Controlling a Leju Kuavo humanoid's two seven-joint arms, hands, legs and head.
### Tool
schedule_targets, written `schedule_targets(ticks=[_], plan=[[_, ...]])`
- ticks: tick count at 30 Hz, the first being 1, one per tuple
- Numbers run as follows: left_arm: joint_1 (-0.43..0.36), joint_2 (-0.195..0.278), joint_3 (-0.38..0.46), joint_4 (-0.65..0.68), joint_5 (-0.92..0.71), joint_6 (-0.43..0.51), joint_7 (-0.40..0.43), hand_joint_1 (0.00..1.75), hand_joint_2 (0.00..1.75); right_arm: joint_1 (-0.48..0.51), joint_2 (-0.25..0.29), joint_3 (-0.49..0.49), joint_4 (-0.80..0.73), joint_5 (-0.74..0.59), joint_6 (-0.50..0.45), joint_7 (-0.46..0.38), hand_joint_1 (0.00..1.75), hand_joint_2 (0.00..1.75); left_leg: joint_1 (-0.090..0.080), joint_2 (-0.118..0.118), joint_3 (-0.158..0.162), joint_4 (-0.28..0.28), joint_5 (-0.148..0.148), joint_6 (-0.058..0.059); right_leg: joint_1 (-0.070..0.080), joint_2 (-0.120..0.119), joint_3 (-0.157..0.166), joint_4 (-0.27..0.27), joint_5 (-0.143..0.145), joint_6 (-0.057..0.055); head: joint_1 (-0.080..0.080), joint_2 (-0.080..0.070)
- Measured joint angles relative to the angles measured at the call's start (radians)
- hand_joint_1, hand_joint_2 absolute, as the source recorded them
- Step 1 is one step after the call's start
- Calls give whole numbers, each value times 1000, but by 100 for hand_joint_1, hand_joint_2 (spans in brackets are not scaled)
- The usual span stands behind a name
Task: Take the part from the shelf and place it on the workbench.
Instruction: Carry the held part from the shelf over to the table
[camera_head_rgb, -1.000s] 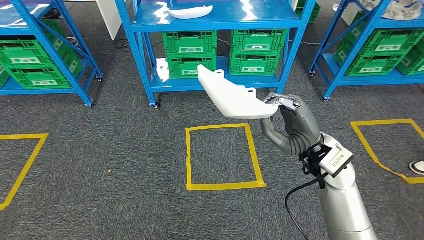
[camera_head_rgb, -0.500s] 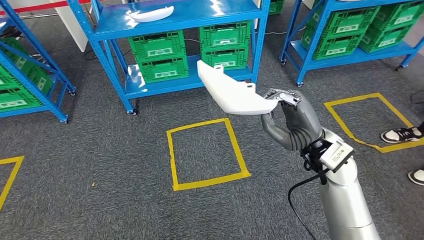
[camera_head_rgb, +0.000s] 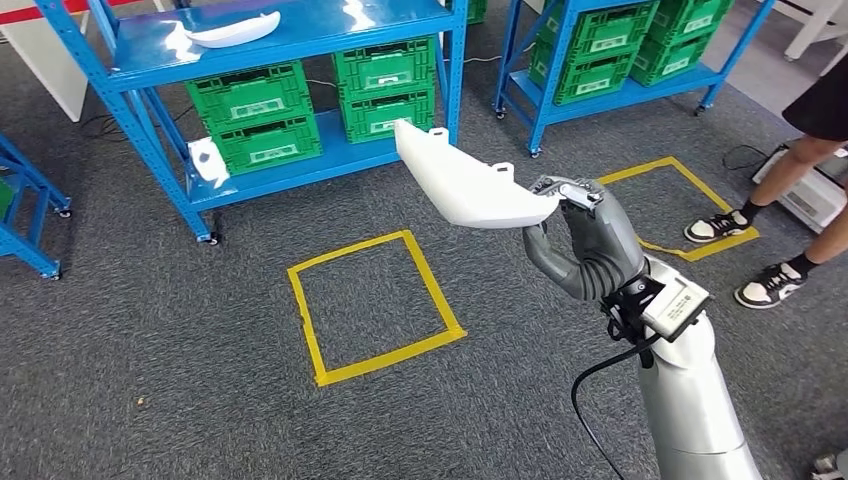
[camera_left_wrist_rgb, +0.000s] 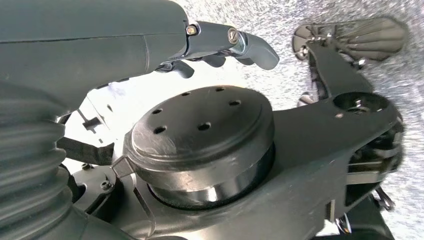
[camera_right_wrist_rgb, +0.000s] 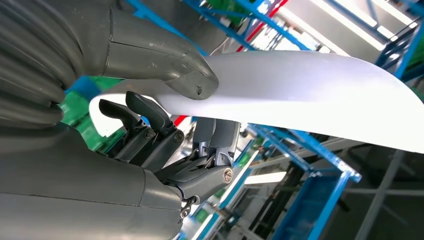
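My right hand (camera_head_rgb: 585, 235) fingers (camera_right_wrist_rgb: 150, 117) pinch the long white curved plastic part (camera_head_rgb: 462, 185) by its near end, so I should carry it level without loosening.

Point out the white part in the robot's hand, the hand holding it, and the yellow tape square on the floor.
white part (camera_head_rgb: 465, 185), head view, middle of its broad white face.
right hand (camera_head_rgb: 588, 240), head view, back of the hand.
yellow tape square (camera_head_rgb: 434, 285), head view, its right strip.
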Motion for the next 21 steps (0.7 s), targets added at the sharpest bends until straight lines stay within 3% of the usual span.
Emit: schedule_targets(ticks=[2,4,6,8,10,12,14,15,16,17,19,21], plan=[[1,-1,0,0,1,0,0,0,175,0,0,0,1,0,0,1,175,175,0,27,-2,6,-3,-3,1,-19,70,-104,47,-3,0,0],[0,-1,0,0,1,0,0,0,175,-1,0,0,1,0,0,0,175,175,-5,49,-1,12,-9,-10,5,-62,141,-225,80,-14,-1,0],[-1,0,0,0,1,0,1,0,175,-3,0,0,1,0,1,0,175,175,-9,69,3,13,-15,-20,9,-77,158,-263,83,-28,-1,0],[-2,0,0,-1,1,0,2,0,175,-5,0,0,1,0,3,1,175,175,-8,83,8,11,-18,-31,6,-52,157,-269,90,-39,0,0],[-3,0,0,-1,1,0,0,0,175,-9,0,1,1,2,5,3,175,175,-4,40,-4,43,-44,-44,-1,-31,157,-276,98,-50,-1,0],[-3,0,0,-1,1,0,-1,0,175,-13,1,3,0,3,8,11,175,175,1,-26,-49,151,-108,-55,-5,-10,155,-278,103,-56,-1,0],[-1,0,0,-1,-3,0,1,0,175,-12,1,9,0,4,13,20,175,175,4,-46,-102,268,-154,-60,-5,17,152,-277,105,-58,-1,0],[1,1,0,-1,-6,0,2,0,175,-10,1,12,0,4,15,22,175,175,5,-48,-111,287,-151,-61,-6,31,151,-276,106,-57,-1,0],[2,1,-1,-1,-10,0,4,0,175,-9,1,13,0,3,16,23,175,175,7,-51,-102,265,-126,-61,-6,45,150,-274,106,-56,-1,0],[3,1,-1,-1,-12,0,4,0,175,-8,0,14,0,2,16,22,175,175,10,-59,-77,209,-89,-60,-8,60,150,-272,107,-53,-1,0],[3,0,-1,-1,-11,0,4,0,175,-8,-1,14,0,-1,15,20,175,175,16,-105,-19,77,-33,-58,-10,85,146,-267,108,-44,-1,0],[2,0,-1,-1,-10,0,7,0,175,-9,-3,15,0,-3,15,16,175,175,17,-132,5,21,-22,-50,-11,107,136,-266,114,-28,-1,0]])
